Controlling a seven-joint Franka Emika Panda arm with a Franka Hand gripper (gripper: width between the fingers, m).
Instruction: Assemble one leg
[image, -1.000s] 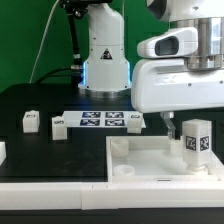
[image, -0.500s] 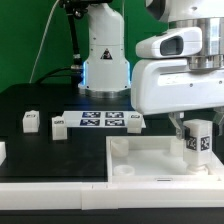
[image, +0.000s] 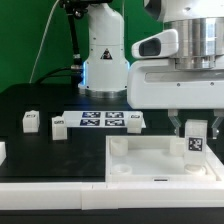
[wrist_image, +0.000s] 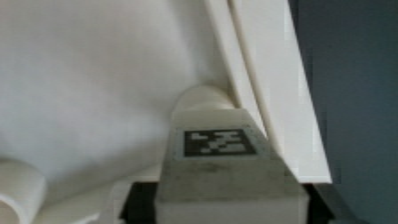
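Gripping the leg (image: 196, 141) from both sides, the jaws are closed on its top part. The leg stands upright between the jaws and sticks out below them, with its black-and-white tag facing out. Right under the jaws is one big white tray (image: 150, 160). The leg's low end is down by a corner of the tray. There the wrist view shows one round socket (wrist_image: 208, 100) just past the leg's end; I cannot tell if they touch. The arm (image: 175, 75) stands over the tray with its hand pointing straight down. Three more small white blocks sit on the black worktop (image: 60, 100), well apart from the jaws: a far block (image: 30, 121), a middle block (image: 58, 125), and a near block (image: 135, 120), the closest to the jaws. One marker board (image: 103, 121) lies between the middle block and the near block.
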